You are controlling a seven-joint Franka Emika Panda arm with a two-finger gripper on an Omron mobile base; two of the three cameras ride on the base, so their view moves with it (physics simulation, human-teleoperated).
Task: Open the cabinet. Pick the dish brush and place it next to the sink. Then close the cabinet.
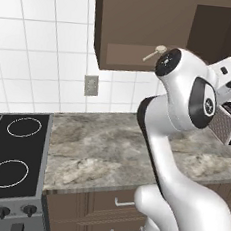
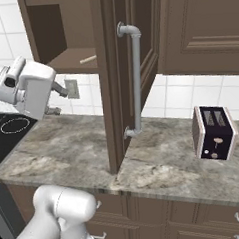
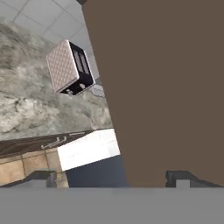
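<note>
The cabinet (image 2: 119, 81) door stood open; the dish brush (image 2: 88, 59) lay on its shelf. The tool (image 3: 111, 177) was released, empty. Recommended: approach squarely, grasp the handle mid-length.

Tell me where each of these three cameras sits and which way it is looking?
Left base view: behind the arm on its left, looking forward and down at the stove, counter and open cabinet holding the dish brush.
Right base view: behind on the right, facing the open cabinet door, its handle and the toaster; the arm's hand shows at left.
Hand view: on the hand, close against the door, both dark fingertips at the bottom.
Both base views share cabinet, brush and counter.
</note>
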